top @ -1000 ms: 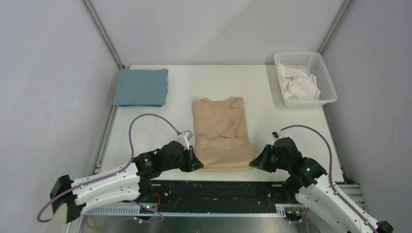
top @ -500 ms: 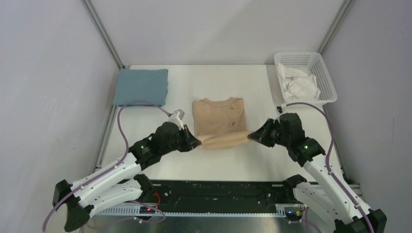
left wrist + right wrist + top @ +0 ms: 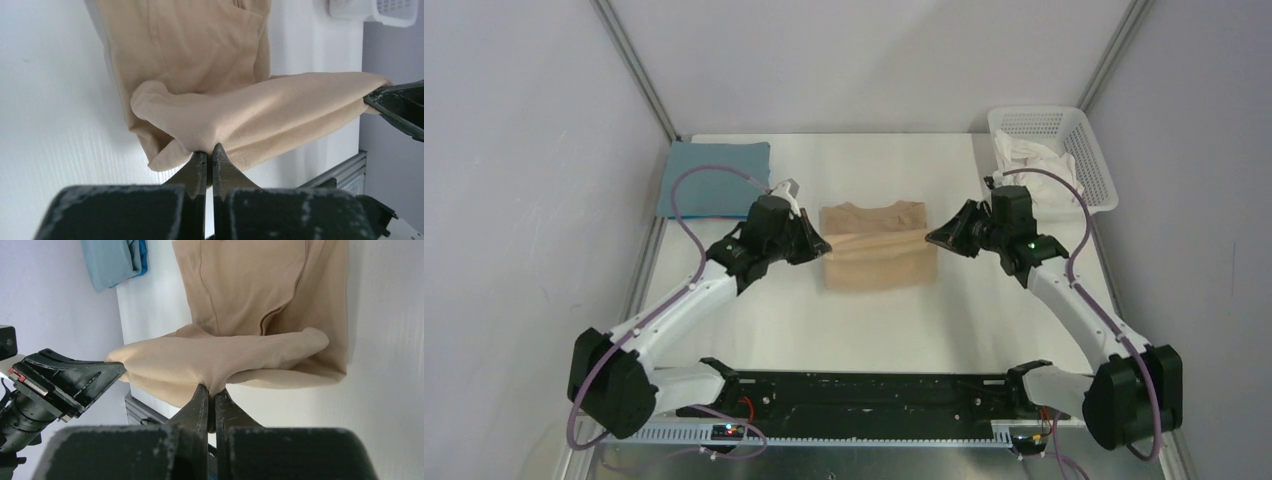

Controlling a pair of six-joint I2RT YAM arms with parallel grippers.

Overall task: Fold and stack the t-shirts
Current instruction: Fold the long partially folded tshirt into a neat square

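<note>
The tan t-shirt (image 3: 879, 258) lies mid-table, its near hem lifted and carried back over its body as a taut fold. My left gripper (image 3: 825, 244) is shut on the hem's left corner, and the pinched cloth (image 3: 210, 125) bulges above the closed fingertips (image 3: 200, 162). My right gripper (image 3: 931, 238) is shut on the right corner; the same fold (image 3: 220, 360) drapes over its tips. The teal t-shirt (image 3: 714, 178) rests folded at the back left corner and also shows as the blue cloth (image 3: 112, 260) in the right wrist view.
A white lattice basket (image 3: 1092, 160) holding crumpled white cloth (image 3: 1034, 155) stands at the back right, just behind the right arm. Grey walls and metal frame posts enclose the white table (image 3: 864, 330) on three sides.
Both grippers have carried the tan shirt's near hem away from the table's front edge toward the collar, folding the shirt roughly in half. The arms have stretched far forward.
</note>
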